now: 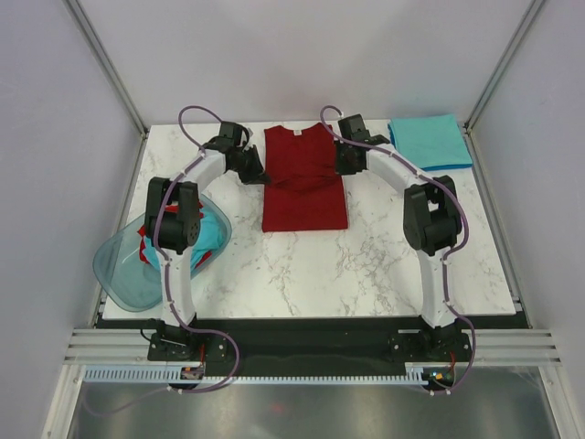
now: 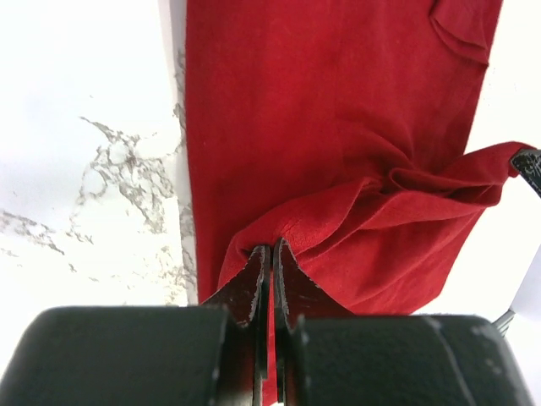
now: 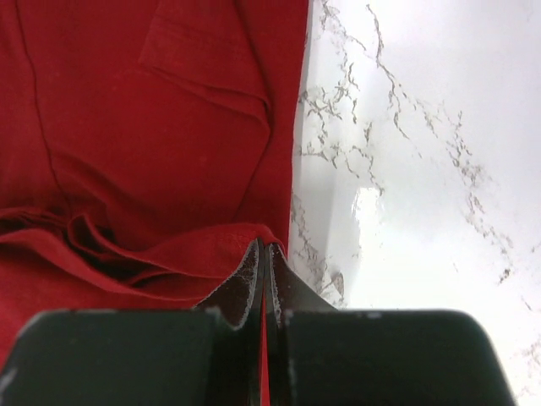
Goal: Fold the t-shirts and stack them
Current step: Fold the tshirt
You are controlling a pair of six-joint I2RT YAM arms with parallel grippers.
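Note:
A dark red t-shirt (image 1: 304, 178) lies on the marble table at the middle back, folded into a long strip. My left gripper (image 1: 259, 171) is shut on its left edge and my right gripper (image 1: 342, 165) is shut on its right edge, lifting a fold across the shirt's middle. The left wrist view shows the pinched red cloth (image 2: 355, 211) at the fingertips (image 2: 271, 247). The right wrist view shows the same cloth (image 3: 127, 169) at the fingertips (image 3: 265, 246). A folded teal t-shirt (image 1: 430, 140) lies at the back right.
A translucent blue-green basin (image 1: 137, 265) at the left table edge holds more red and teal shirts, partly hidden by the left arm. Bare marble (image 1: 366, 265) lies in front of the red shirt.

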